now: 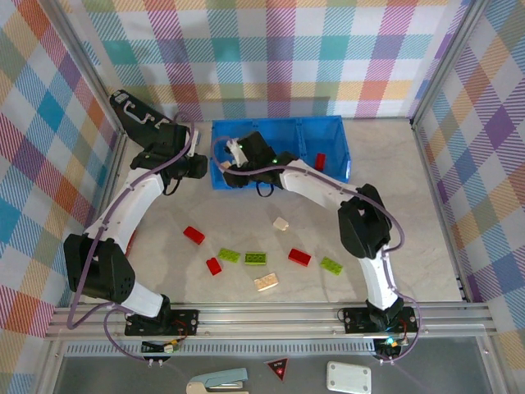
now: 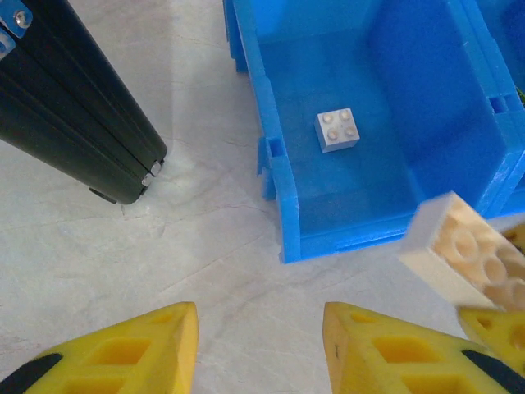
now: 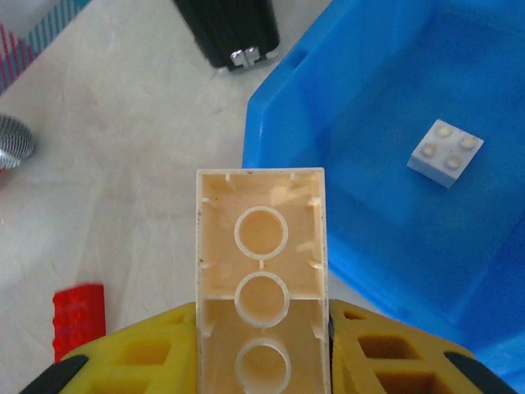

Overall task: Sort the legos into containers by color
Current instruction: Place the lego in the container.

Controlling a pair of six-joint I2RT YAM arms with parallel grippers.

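The containers are compartments of a long blue bin [image 1: 332,131] at the back of the table. Its left compartment [image 2: 385,98] holds one small white lego [image 2: 338,130], which the right wrist view also shows [image 3: 445,153]. My right gripper [image 3: 262,316] is shut on a cream lego [image 3: 261,238], hollow underside up, over the table just off that compartment's near corner. The held cream lego [image 2: 472,254] appears beside my left gripper [image 2: 260,316], which stands open over bare table with nothing between its fingers. A red lego [image 1: 320,161] lies in the right compartment. Several red, lime and cream legos lie loose mid-table, among them a red one [image 1: 194,235], a lime one [image 1: 256,259] and a cream one [image 1: 265,281].
A black briefcase [image 2: 74,98] lies to the left of the bin, close to both grippers [image 3: 230,29]. A red lego [image 3: 78,316] lies on the table below the right gripper. Metal frame posts and checked walls close in the table on three sides.
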